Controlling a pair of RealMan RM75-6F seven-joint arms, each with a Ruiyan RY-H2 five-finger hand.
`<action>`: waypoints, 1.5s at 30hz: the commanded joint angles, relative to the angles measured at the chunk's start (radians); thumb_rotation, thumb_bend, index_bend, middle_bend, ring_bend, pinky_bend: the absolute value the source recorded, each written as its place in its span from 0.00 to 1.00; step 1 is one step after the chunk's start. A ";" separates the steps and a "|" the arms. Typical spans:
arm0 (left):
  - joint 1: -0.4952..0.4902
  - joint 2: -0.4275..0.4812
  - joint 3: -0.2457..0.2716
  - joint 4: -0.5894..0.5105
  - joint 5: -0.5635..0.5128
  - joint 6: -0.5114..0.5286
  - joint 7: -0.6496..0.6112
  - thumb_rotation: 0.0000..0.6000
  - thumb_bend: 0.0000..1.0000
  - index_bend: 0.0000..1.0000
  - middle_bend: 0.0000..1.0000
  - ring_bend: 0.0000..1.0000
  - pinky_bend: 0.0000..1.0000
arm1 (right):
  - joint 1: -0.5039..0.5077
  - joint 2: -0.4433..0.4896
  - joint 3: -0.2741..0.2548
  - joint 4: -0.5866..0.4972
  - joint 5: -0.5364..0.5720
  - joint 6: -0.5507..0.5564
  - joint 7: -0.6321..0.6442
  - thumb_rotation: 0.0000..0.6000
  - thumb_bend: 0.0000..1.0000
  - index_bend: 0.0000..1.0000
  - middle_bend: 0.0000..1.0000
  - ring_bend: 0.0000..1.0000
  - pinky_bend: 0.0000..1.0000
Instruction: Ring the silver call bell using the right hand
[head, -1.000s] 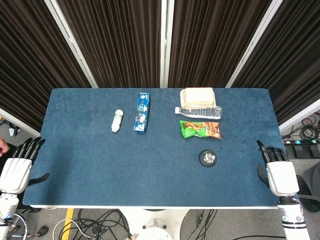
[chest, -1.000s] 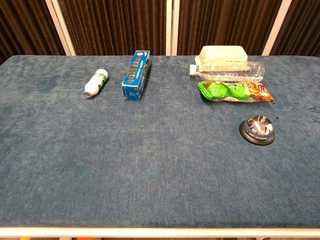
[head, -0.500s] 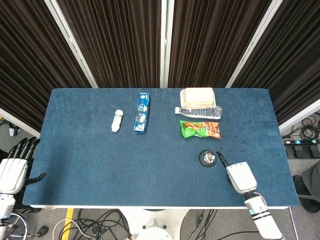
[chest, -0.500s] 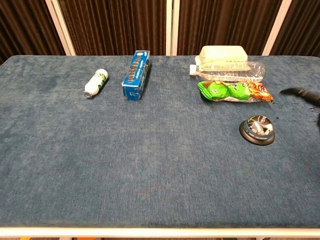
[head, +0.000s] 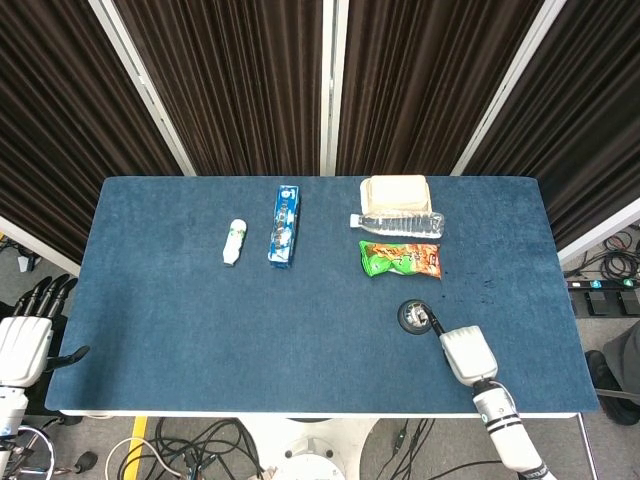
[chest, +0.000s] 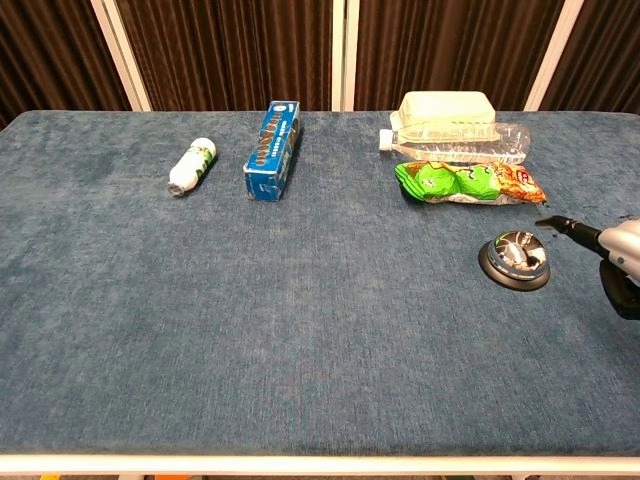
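Note:
The silver call bell (head: 414, 316) on its black base sits on the blue table (head: 200, 330), right of centre toward the front; the chest view shows the bell (chest: 513, 258) too. My right hand (head: 466, 353) is over the table just front-right of the bell, holding nothing. One dark finger (head: 435, 322) reaches out to the bell's right rim. In the chest view that fingertip (chest: 552, 223) hovers a little above and right of the bell, not on its button, and the thumb hangs apart below. My left hand (head: 27, 336) hangs off the table's left front edge, fingers spread, empty.
Behind the bell lie a green and orange snack bag (head: 400, 259), a clear plastic bottle (head: 398, 223) and a beige box (head: 396, 191). Farther left are a blue carton (head: 284, 225) and a small white bottle (head: 234, 241).
My right hand has come in from the table's right edge to the bell, then slid slightly left and forward, one finger now at the bell's rim. The left hand has barely shifted.

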 joint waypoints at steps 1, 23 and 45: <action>0.000 -0.001 0.001 0.002 -0.001 -0.001 -0.002 1.00 0.02 0.07 0.05 0.00 0.15 | 0.005 -0.004 0.001 0.003 0.004 -0.003 0.001 1.00 1.00 0.00 0.92 0.92 0.88; 0.001 0.001 -0.002 0.008 -0.001 0.000 -0.013 1.00 0.02 0.07 0.05 0.00 0.15 | 0.029 -0.025 -0.012 0.017 0.059 -0.029 -0.030 1.00 1.00 0.00 0.92 0.92 0.88; 0.002 0.004 0.000 0.005 0.003 0.003 -0.013 1.00 0.02 0.07 0.05 0.00 0.15 | 0.036 -0.021 -0.026 0.001 0.079 -0.025 -0.043 1.00 1.00 0.00 0.92 0.92 0.88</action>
